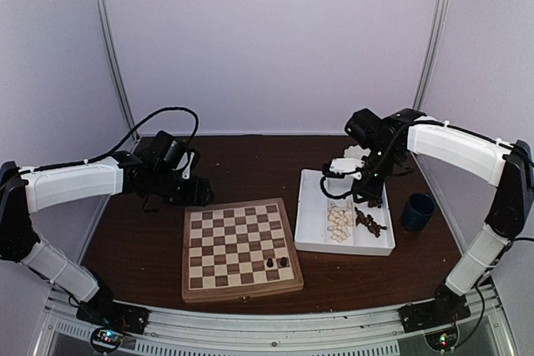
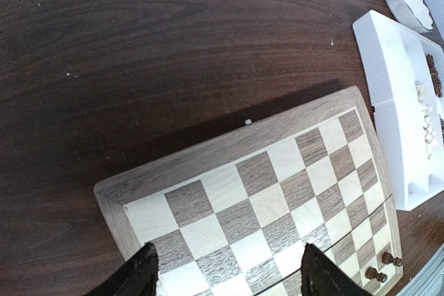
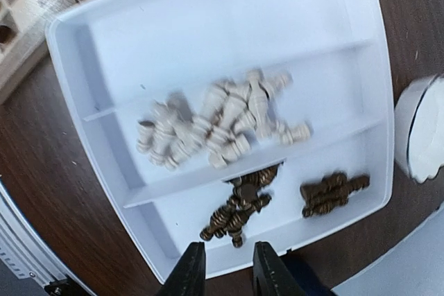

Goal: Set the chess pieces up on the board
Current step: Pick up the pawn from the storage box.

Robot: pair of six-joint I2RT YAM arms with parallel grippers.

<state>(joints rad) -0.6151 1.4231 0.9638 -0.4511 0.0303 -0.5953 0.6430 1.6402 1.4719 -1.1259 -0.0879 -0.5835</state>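
Note:
The checkered board (image 1: 240,249) lies at the table's front centre, with two dark brown pieces (image 1: 277,263) on its near right corner; both also show in the left wrist view (image 2: 383,267). My left gripper (image 1: 197,193) hovers over the board's far left corner (image 2: 208,192), open and empty (image 2: 229,276). The other chess pieces lie in a white divided tray (image 3: 208,25): a cream heap (image 3: 216,127) in the middle compartment and dark brown clusters (image 3: 239,211) in the right one. My right gripper (image 3: 231,270) is open and empty, well above the tray, by the dark pieces.
The white tray (image 1: 313,214) sits right of the board. A dark blue cup (image 1: 417,211) stands right of the tray. A small white scalloped bowl (image 3: 424,129) sits beyond the tray's far end (image 2: 409,1). Dark wood table all round.

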